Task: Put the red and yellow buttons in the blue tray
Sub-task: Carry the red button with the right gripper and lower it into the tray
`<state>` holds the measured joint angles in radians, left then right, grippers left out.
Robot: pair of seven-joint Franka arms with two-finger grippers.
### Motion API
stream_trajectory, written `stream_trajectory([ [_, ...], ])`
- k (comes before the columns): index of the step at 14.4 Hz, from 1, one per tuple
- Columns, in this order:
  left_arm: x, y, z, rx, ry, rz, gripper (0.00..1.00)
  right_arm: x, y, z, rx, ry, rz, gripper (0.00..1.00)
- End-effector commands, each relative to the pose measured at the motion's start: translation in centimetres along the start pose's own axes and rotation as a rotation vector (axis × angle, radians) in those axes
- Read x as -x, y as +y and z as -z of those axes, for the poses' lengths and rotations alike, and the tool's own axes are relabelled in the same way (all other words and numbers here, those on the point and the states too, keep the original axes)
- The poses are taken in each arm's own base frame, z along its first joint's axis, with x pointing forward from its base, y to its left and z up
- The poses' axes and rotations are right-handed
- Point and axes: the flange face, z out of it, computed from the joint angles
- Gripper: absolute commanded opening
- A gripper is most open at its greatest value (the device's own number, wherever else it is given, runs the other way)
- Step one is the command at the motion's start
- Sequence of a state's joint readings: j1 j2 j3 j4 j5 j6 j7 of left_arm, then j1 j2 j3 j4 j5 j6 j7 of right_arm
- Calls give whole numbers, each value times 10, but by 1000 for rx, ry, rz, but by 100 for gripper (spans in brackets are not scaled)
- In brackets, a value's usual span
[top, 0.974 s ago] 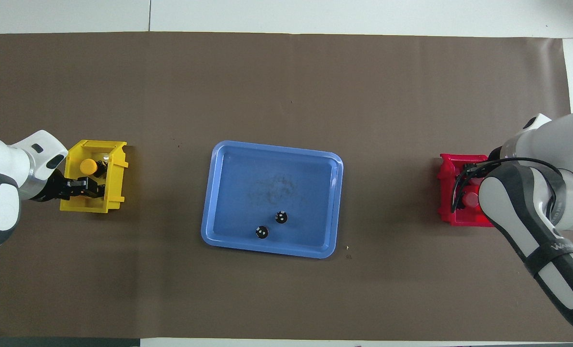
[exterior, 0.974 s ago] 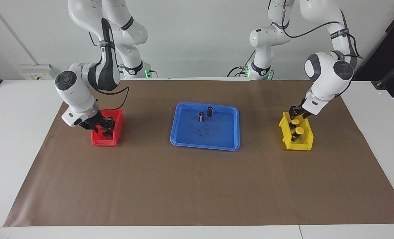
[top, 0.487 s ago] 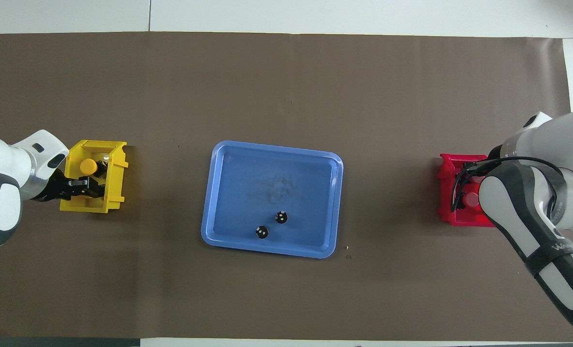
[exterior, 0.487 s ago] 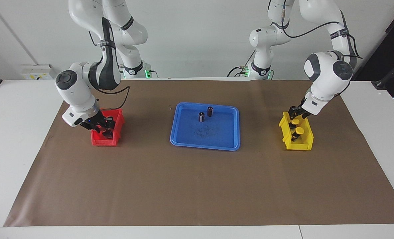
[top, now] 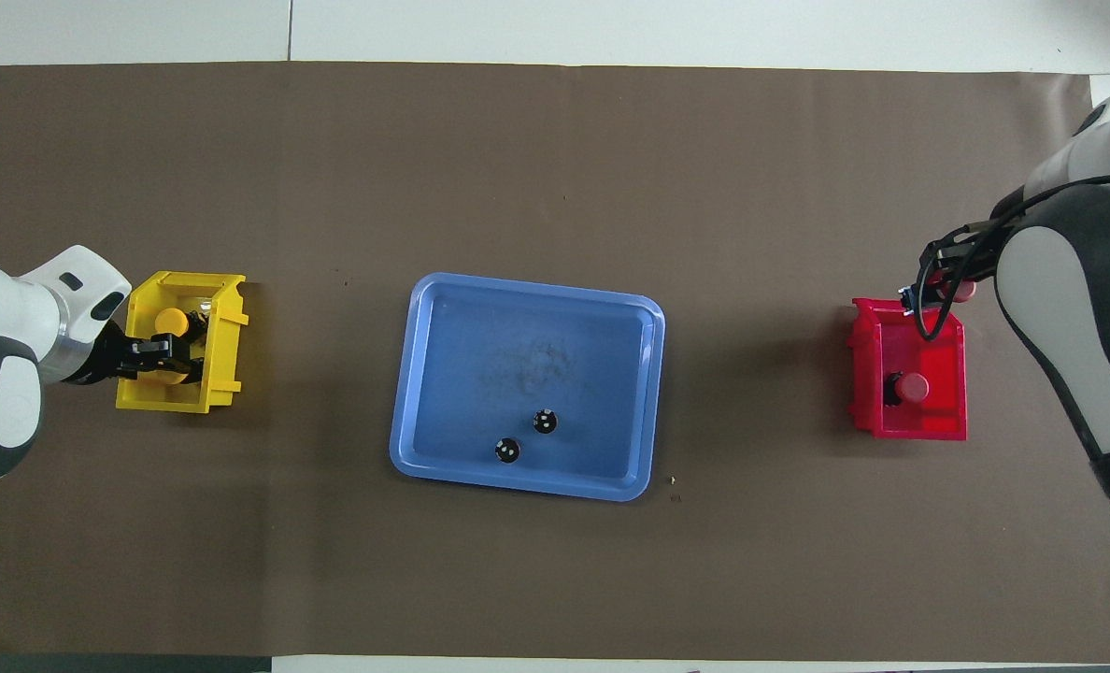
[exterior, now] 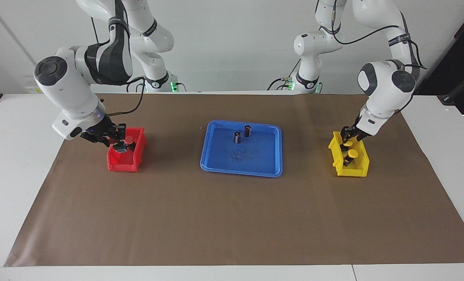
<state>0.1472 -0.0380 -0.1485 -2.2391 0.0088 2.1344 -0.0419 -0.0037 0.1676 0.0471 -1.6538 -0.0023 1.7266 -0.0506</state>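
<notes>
My right gripper [exterior: 122,145] is shut on a red button [exterior: 129,139] and holds it just above the red bin [exterior: 122,166]. In the overhead view that button [top: 964,290] shows at the bin's edge, and a second red button [top: 912,386] lies in the red bin [top: 929,425]. My left gripper [exterior: 348,138] is down in the yellow bin [exterior: 353,171] at the yellow button [exterior: 347,144] nearer to the robots. The other yellow button [exterior: 352,154] [top: 171,322] lies beside it. The blue tray [exterior: 241,170] [top: 405,374] sits mid-table and holds no coloured buttons.
Two dark capless cylinders [exterior: 237,137] [exterior: 247,130] stand in the tray's part nearer to the robots, also seen from overhead [top: 544,421] [top: 507,450]. Brown paper covers the table. The yellow bin [top: 223,346] is at the left arm's end.
My right gripper has risen out of the red bin with a red button in it. My left gripper stays low in the yellow bin with only a slight shift.
</notes>
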Motion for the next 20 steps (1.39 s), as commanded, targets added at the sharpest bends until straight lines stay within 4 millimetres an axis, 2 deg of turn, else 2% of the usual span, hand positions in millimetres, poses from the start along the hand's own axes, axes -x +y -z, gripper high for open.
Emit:
stream_trajectory([
  [1,1,2,-1,-3,32,7,65,-33,-106,3,-38,14,-89,4],
  [2,2,2,-3,-3,29,13,65,-36,-145,1,-29,24,-141,4],
  [3,2,3,-3,-3,27,14,65,-37,-191,-7,-37,36,-134,4],
  [4,2,3,-3,-3,27,14,65,-39,-228,-18,-49,58,-136,4],
  [7,5,3,-9,-3,19,17,65,-46,-324,-74,14,66,-130,4],
  [8,6,4,-10,-3,16,19,65,-48,-341,-90,27,80,-166,4],
  [10,12,17,-14,-7,6,17,65,-47,-352,-98,8,103,-186,5],
  [17,10,13,-15,-5,18,13,63,-19,-372,-149,21,61,-204,7],
  [20,9,11,-14,-5,23,12,54,-14,-372,-152,37,43,-202,9],
])
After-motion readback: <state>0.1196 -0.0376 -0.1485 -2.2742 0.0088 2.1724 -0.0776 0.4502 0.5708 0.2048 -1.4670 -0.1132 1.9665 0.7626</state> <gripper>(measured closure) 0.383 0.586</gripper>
